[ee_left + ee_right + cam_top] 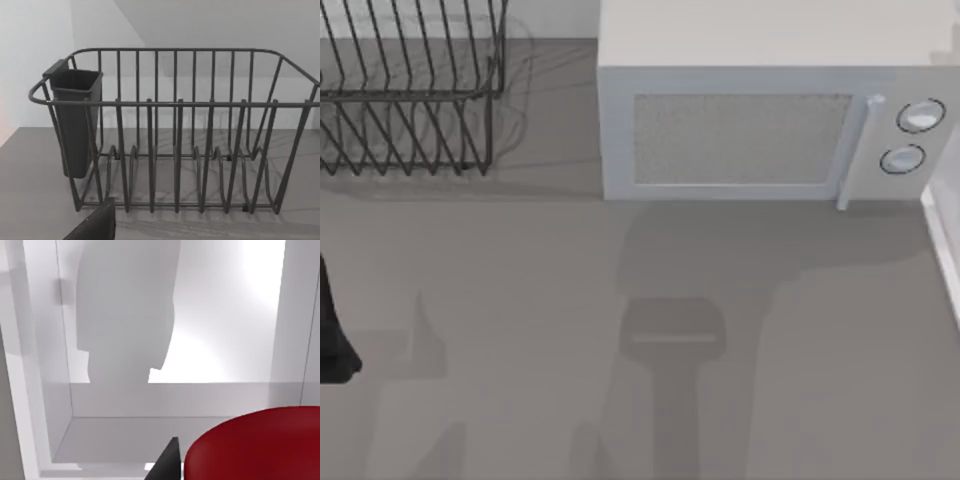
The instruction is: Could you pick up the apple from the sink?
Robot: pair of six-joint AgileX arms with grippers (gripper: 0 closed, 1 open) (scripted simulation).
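At the far left edge of the top view, a dark piece of the left arm (332, 335) sits low beside the table (520, 330), apparently parked. Its wrist camera faces the wire dish rack (175, 150), which stands on the counter with a dark cutlery cup (75, 120) hung on 1 end; a black sliver of the left gripper (95, 225) shows in the corner, and I cannot tell how its fingers stand.

Moving right, the rack (410, 90) occupies the back left of the table and the microwave (760, 120) stands at the back right, door closed, 2 round dials at its right end. A white rim (942, 250) at the far right edge is probably the sink's.

The right wrist view looks into a pale, walled basin (150, 435), likely that sink. The apple (260, 445) looms glossy red very close to the camera, with 1 black fingertip (167, 465) of the right gripper just beside it. Whether it pinches the fruit, I cannot tell; the closeness suggests the grasp is in hand.
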